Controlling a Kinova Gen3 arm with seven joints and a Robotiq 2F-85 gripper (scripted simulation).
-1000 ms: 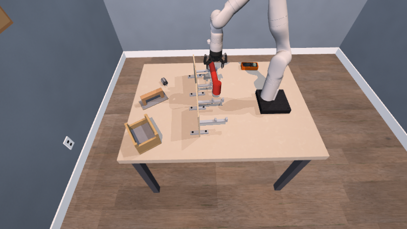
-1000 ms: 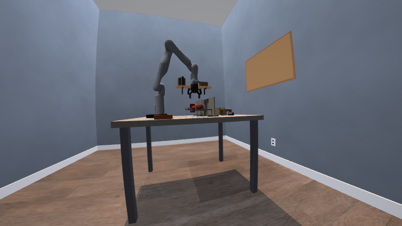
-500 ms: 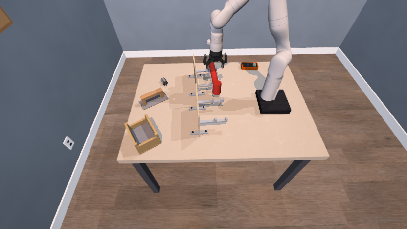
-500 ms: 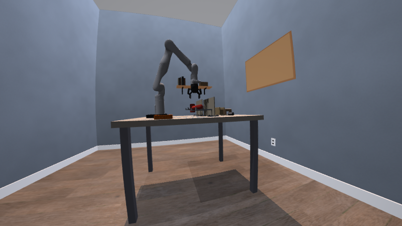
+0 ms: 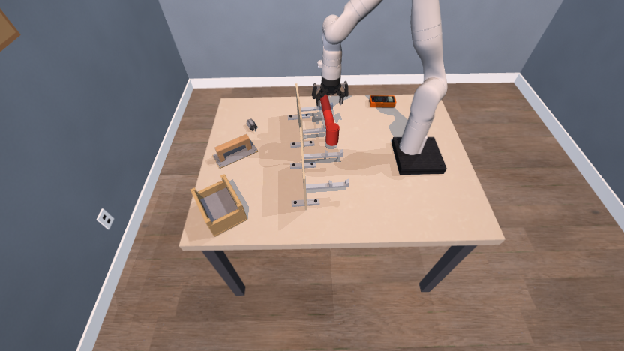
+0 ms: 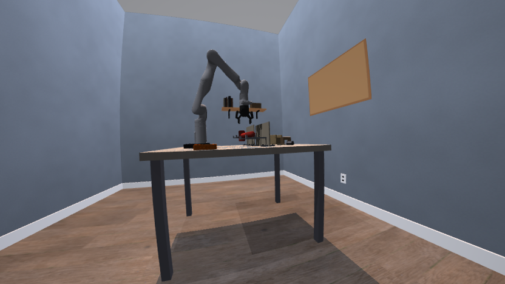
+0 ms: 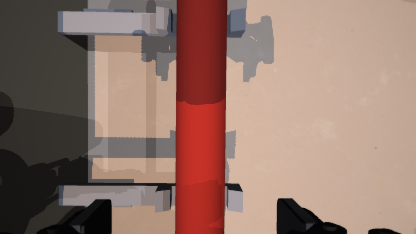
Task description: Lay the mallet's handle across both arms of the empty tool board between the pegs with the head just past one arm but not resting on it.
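The red mallet (image 5: 330,121) lies across the two far grey arms of the upright wooden tool board (image 5: 300,144), its thick end pointing toward the near side. In the wrist view its red handle (image 7: 201,115) runs straight up the frame, over an upper arm (image 7: 115,22) and a lower arm (image 7: 115,195), between their pegs. My gripper (image 5: 330,94) hangs above the far end of the mallet, open and empty; its black fingertips stand wide on either side of the handle without touching it. The two nearer arms (image 5: 326,156) (image 5: 328,185) are bare. From the side, the gripper (image 6: 244,118) is well above the mallet (image 6: 246,134).
An orange meter (image 5: 382,100) lies at the back right. The arm's black base (image 5: 418,155) stands on the right. A wooden crate (image 5: 219,210), a wooden block on a plate (image 5: 235,149) and a small dark object (image 5: 251,124) lie left of the board.
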